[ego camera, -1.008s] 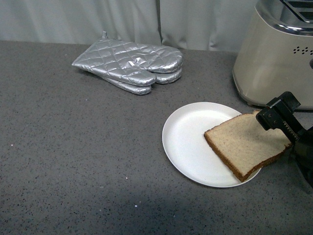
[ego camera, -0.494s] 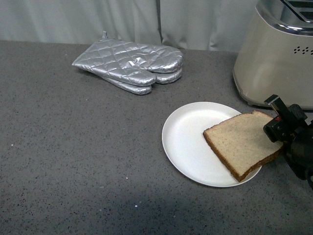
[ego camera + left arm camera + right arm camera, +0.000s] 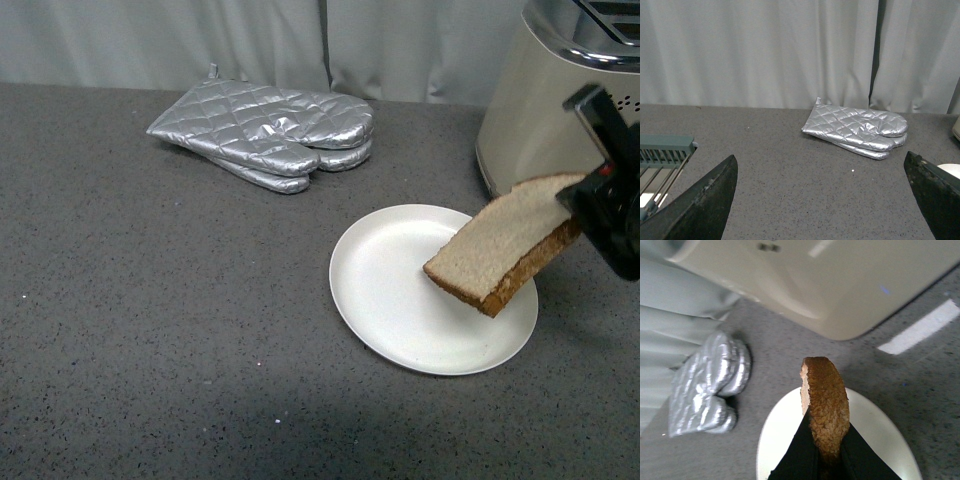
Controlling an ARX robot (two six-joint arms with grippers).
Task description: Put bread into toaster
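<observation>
I'm in the carry step: my right gripper (image 3: 592, 196) is clamped on one crust edge of the bread (image 3: 500, 250). The slice hangs tilted in the air over the right side of the white plate (image 3: 390, 290), clear of it and just in front of the toaster (image 3: 540, 110) at the table's far right corner. Next, I judge, I must raise it above the chrome top, turn it edge-down and line it up with a slot. The slice is light brown with a dark, rough crust and holds flat without sagging; my left gripper (image 3: 820, 195) is spread apart and empty.
</observation>
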